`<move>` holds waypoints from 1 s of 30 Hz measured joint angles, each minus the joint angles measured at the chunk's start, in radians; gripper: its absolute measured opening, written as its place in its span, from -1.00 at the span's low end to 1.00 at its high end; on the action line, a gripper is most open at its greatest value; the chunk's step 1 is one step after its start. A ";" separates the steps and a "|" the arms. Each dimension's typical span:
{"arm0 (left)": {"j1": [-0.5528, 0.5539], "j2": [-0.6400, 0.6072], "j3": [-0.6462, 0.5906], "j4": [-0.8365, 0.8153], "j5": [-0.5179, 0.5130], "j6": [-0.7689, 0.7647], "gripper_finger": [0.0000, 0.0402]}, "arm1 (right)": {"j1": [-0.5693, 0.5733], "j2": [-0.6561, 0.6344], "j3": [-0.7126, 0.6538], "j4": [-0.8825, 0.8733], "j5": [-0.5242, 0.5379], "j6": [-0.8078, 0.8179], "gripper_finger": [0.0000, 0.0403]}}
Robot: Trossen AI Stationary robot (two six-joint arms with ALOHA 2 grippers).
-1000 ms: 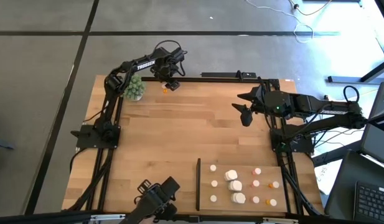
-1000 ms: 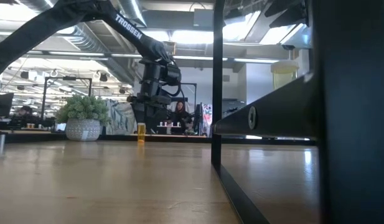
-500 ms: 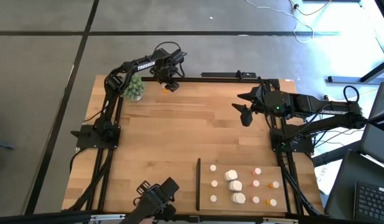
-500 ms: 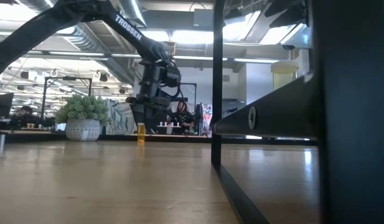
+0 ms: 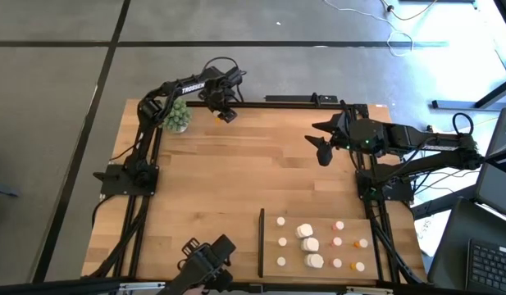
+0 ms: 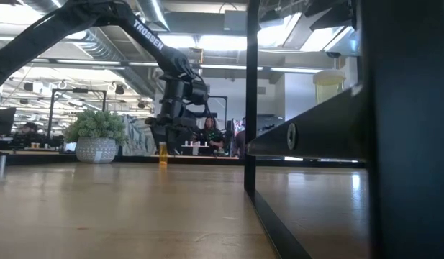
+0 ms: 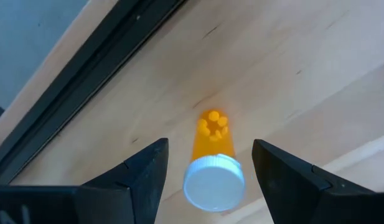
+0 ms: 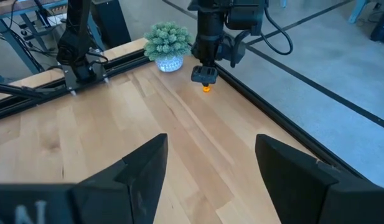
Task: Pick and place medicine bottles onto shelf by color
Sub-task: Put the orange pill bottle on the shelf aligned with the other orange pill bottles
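Left gripper (image 7: 207, 163) jaws spread above orange bottle (image 7: 211, 158), gap either side. Black frame rail (image 7: 98, 74) just beyond jaws; plant (image 5: 176, 116) beside; bare surface (image 5: 253, 164) nearer centre.

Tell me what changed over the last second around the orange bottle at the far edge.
The left gripper moved over the orange bottle and came down around it; its fingers are open on either side, and nothing is gripped yet. The bottle stands upright where it was. The right gripper, open, the plant and the bottles on the shelf did not move.
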 joint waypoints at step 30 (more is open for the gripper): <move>-0.016 -0.035 0.012 -0.026 -0.053 0.076 0.10 | 0.000 0.000 0.000 0.008 0.001 -0.004 0.21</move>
